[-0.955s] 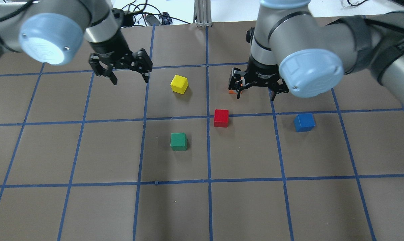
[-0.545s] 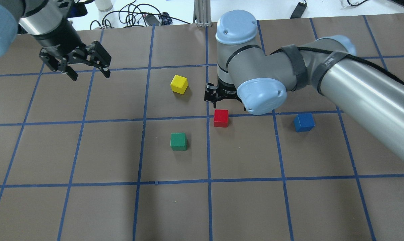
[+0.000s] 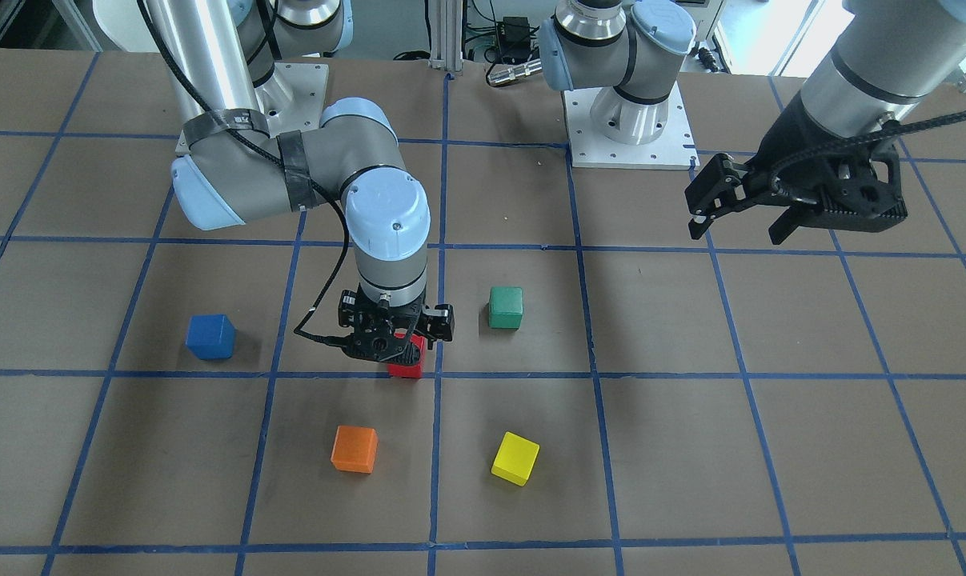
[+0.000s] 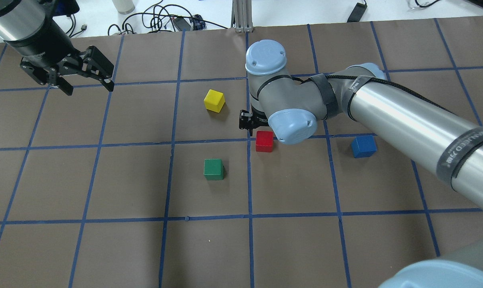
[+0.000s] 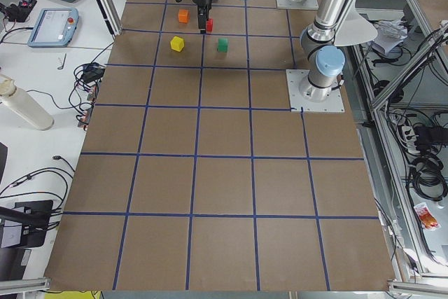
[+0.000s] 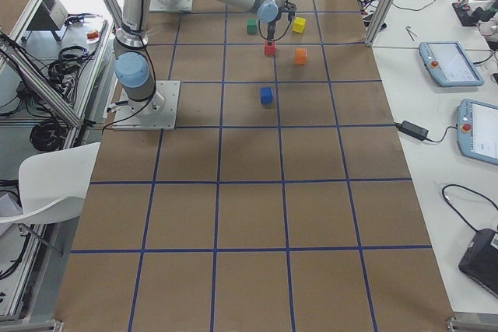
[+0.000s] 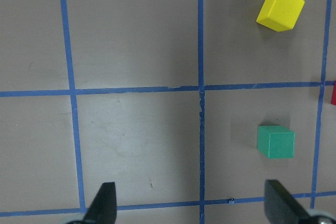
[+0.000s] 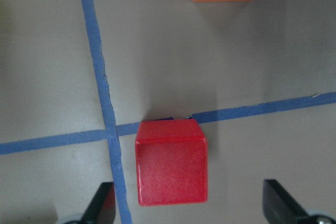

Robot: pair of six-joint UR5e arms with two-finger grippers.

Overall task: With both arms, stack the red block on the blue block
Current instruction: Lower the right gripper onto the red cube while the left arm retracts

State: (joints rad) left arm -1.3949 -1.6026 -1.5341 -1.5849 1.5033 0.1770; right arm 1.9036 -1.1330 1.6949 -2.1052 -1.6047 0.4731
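The red block lies on a blue grid line near the table's middle. My right gripper hangs just over it, open. In the right wrist view the red block sits between the two open fingertips, nearer the left one, untouched. The blue block lies alone about one grid square to the red block's right in the overhead view, also seen in the front view. My left gripper is open and empty, held high over the table's far left.
A yellow block and a green block lie left of the red block. An orange block lies just beyond the red one; the right arm hides it in the overhead view. The right arm's forearm spans above the blue block.
The right gripper has moved left from above the orange block and come down over the red block. The left gripper has drawn away to the far left, still open.
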